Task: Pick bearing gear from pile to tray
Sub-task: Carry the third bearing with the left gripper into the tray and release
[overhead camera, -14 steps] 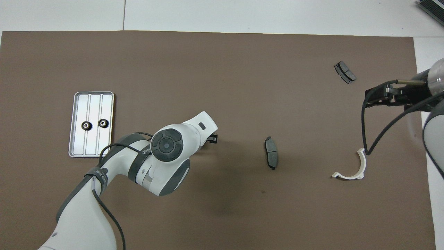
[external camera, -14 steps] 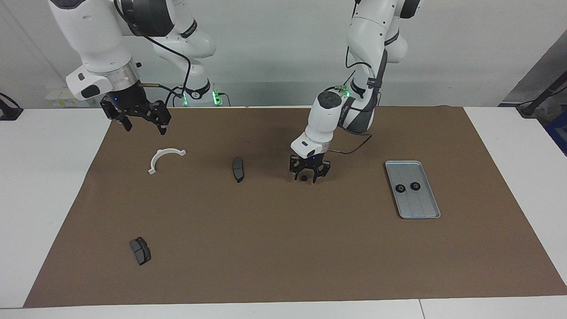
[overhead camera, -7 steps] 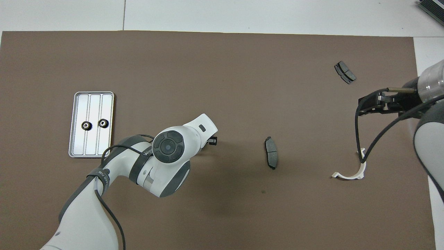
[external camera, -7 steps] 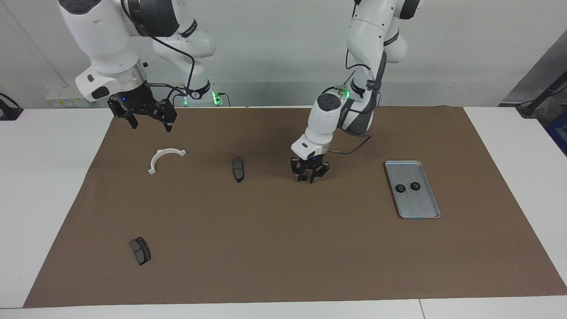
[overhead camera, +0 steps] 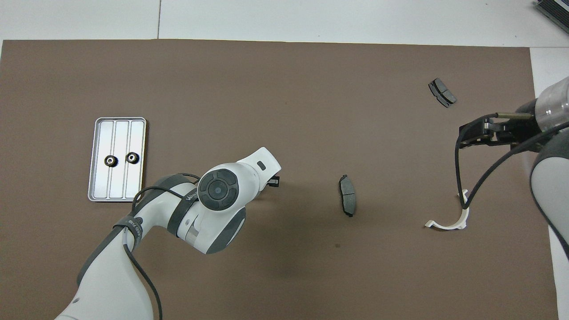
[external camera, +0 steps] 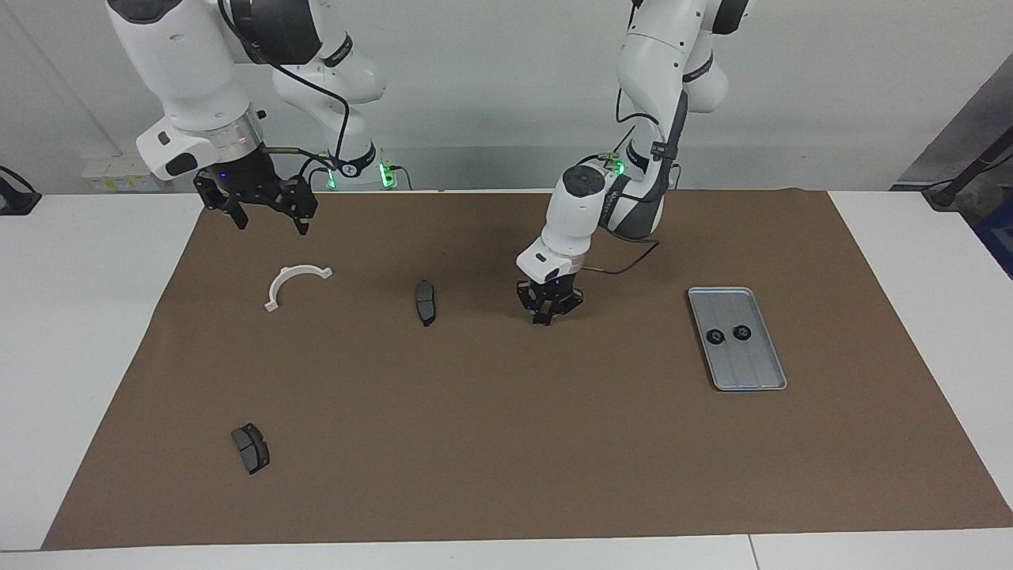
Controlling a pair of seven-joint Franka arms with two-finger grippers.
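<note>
Bearing gear (external camera: pixel 545 319) sits low on the brown mat (external camera: pixel 506 443), about mid-table, with the left gripper (external camera: pixel 548 317) down on it. The fingertips are drawing together, and the small black part is largely hidden between them, so the pinch on it is a judgement, not a clear sight.

The step in hand looks like the lift. It should go straight up, slowly, with the grip held firm, because a small round part can roll or squirt out of a narrow pinch. Then it needs a level carry toward the left arm's end of the table and a low release over bare ribbed floor, clear of the gears already there.

Counted from the robots outward:
- One right gripper (external camera: pixel 270 228) waits with fingers spread, raised over the mat's edge at the right arm's end.
- One white half-ring (external camera: pixel 301 270) lies beneath it.
- One dark grey pad (external camera: pixel 426 302) lies beside the pinched gear.
- One tray (external camera: pixel 752 368) holds two gears (external camera: pixel 715 336) (external camera: pixel 741 332) side by side.
- A second pad (external camera: pixel 251 448) lies farthest out.

That makes three gears, two pads, one half-ring and one tray.
</note>
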